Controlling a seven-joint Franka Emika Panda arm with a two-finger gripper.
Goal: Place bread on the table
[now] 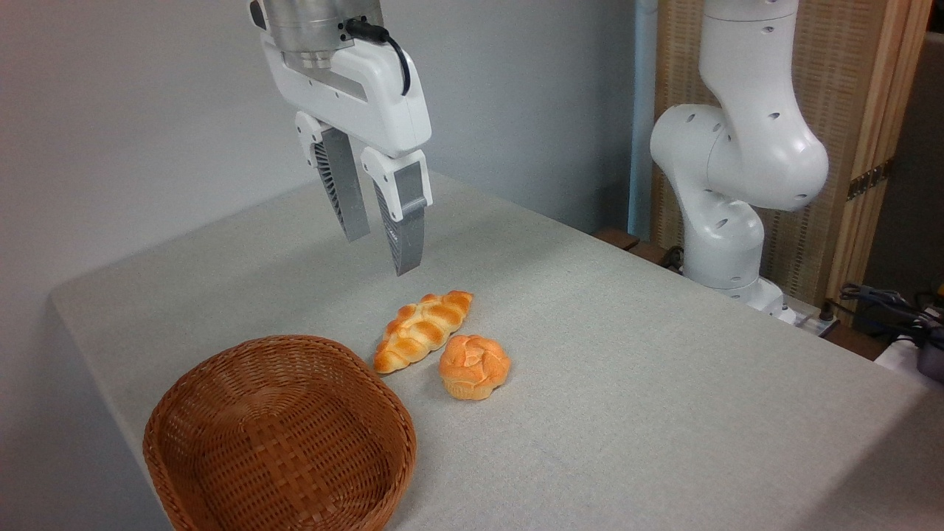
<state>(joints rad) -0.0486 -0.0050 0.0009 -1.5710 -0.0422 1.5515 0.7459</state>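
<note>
My pincer (382, 254): hangs in the air above the worktop, fingers pointing down, parted with a clear gap between them, gripping nothing.
Bread (422, 330): the long braided golden-orange loaf lies flat on the worktop, below my fingertips and a little to the right of them, apart from them. Its long axis runs from lower left to upper right.
Bun (474, 366): a small round knotted orange roll sits on the cloth just beside the bread's right flank, very near it; whether they touch I cannot tell.
Basket (280, 435): brown woven wicker, at the front left of the worktop, its rim close to the bread's lower tip.
Worktop (664, 383): covered in a light grey-beige cloth.
My arm (737, 155): the white base stands past the worktop's far right edge.
</note>
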